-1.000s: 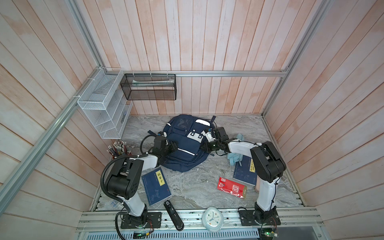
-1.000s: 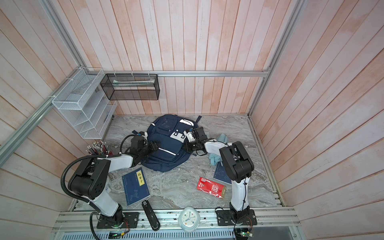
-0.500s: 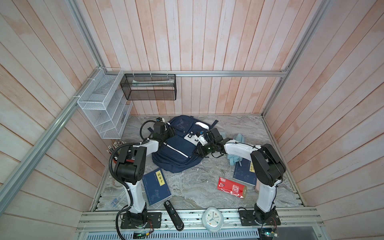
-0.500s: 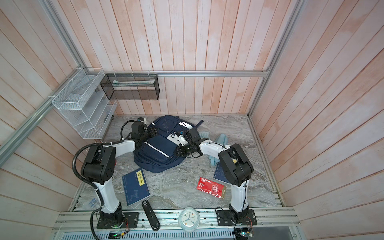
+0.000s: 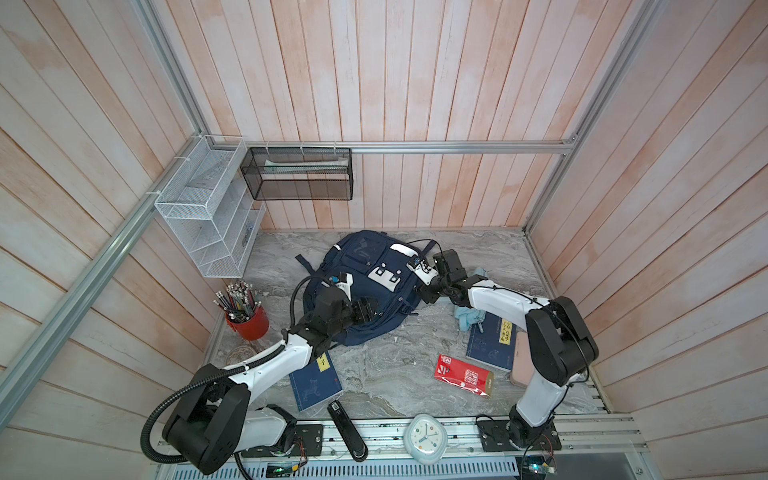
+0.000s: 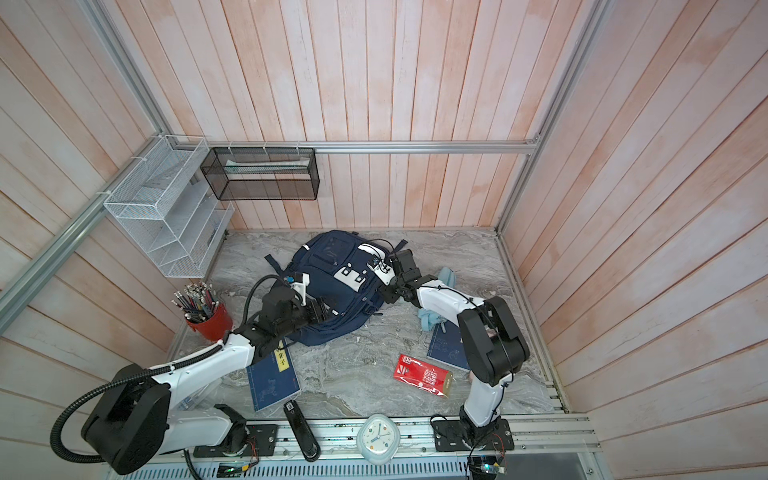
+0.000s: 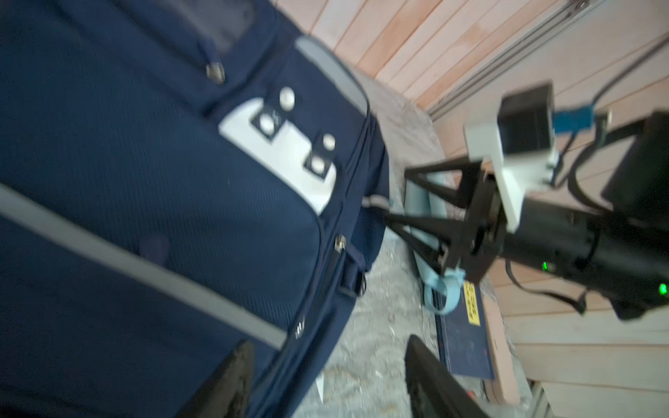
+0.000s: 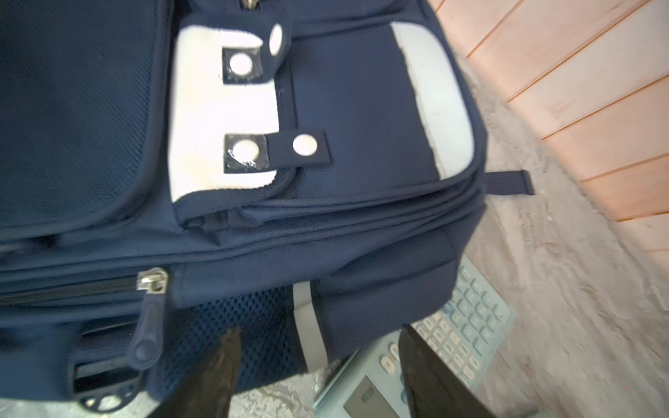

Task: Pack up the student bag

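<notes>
Counted one student bag (image 5: 365, 286) (image 6: 332, 282), navy, lying front-up at the rear middle of the tabletop (image 5: 386, 361). Counted two white stud tabs on its flap pocket and saw the side zip shut in the right wrist view (image 8: 325, 217).

Counted two arms. Found the left arm (image 5: 274, 365) reaching over the bag's near left edge, with the left jaws parted and gripping nothing: one side over navy fabric (image 7: 144, 217), the other over bare tabletop. Found the right arm (image 5: 498, 303) at the bag's right side, with the right jaws likewise spread wide and holding nothing.

Counted loose on the tabletop, outside the bag:
- two blue books, one near the front left (image 5: 316, 380), one at the right (image 5: 490, 345)
- one red packet (image 5: 463, 376) between them
- one light-blue pouch (image 5: 469, 318), just beside the right book
- one calculator (image 8: 452, 343), partly under the bag's side
- one red cup of pencils (image 5: 248, 324) at the left edge

Counted on the front rail one clock (image 5: 424, 438) and one black stapler (image 5: 347, 430). Counted two wall racks: one white wire (image 5: 203, 216), one black mesh (image 5: 297, 174).
</notes>
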Controlling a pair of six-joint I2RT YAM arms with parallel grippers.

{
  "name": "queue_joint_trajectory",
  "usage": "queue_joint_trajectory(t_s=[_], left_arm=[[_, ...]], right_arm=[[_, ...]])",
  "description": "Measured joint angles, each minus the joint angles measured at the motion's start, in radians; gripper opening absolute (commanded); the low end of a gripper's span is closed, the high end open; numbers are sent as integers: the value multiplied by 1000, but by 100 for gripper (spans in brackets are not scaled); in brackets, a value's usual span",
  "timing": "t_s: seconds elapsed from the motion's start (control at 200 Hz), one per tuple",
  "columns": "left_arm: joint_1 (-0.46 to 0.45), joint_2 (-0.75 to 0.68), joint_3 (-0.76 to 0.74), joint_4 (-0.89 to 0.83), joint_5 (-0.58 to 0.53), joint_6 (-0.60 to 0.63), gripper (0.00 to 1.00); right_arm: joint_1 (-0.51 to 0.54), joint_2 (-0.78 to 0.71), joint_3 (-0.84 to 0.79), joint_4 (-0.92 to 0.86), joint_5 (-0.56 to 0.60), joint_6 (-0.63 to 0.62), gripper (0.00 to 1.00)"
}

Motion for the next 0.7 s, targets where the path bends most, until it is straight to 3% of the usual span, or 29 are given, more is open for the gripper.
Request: queue_joint_trajectory(t_s=[0.175, 0.35, 0.485, 0.55, 0.7], left_arm=[[-10, 114, -86, 50, -10, -49, 56], [122, 254, 18, 122, -21, -10, 51], [178, 306, 82, 132, -65, 23, 50], [180, 301, 87, 129, -77, 30, 51], [176, 226, 77, 76, -103, 43, 51]], right_arm=[[-5, 132, 127, -90, -84, 43, 45], [24, 136, 129, -166, -163, 44, 35], [61, 135, 105, -201, -217, 37, 35], [71, 131, 85, -210, -219, 24, 42], [87, 61, 8, -135, -92, -58, 55]])
